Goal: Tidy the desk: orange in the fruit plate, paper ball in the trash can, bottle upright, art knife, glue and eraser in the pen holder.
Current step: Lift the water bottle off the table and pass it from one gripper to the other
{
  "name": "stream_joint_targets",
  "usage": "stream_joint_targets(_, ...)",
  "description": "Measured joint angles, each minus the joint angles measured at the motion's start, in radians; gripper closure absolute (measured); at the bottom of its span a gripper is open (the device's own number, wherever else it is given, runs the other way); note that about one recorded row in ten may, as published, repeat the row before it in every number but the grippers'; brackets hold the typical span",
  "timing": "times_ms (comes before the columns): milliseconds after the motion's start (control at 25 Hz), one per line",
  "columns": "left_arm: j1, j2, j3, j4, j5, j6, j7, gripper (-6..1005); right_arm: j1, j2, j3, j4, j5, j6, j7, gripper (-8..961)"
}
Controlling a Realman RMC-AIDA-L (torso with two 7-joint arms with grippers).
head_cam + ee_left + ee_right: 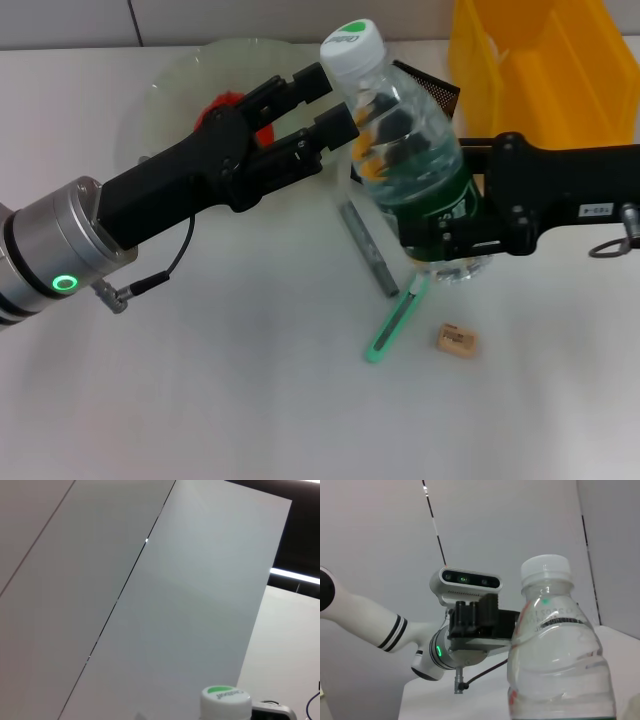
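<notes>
A clear water bottle (410, 140) with a green label and white cap is held nearly upright, tilted slightly, with its base well above the table. My right gripper (440, 240) is shut on its lower part. My left gripper (335, 100) is open beside the bottle's neck and cap. The cap shows in the left wrist view (225, 702). The right wrist view shows the bottle (555, 650) with the left gripper (475, 617) behind it. A grey glue stick (368, 250), a green art knife (395, 325) and a tan eraser (457, 340) lie on the table. No paper ball is in view.
A glass fruit plate (170, 80) sits at the back left, with a red-orange thing (225, 100) in it, partly hidden by my left hand. A black mesh pen holder (438, 92) stands behind the bottle. A yellow bin (540, 70) is at the back right.
</notes>
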Motion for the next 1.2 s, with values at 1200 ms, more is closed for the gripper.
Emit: stream_joint_targets(1200, -0.026, 0.001, 0.007, -0.063, -0.002, 0.002, 0.091, 174, 0.04, 0.002, -0.066, -0.132, 0.0, 0.064, -0.044, 141)
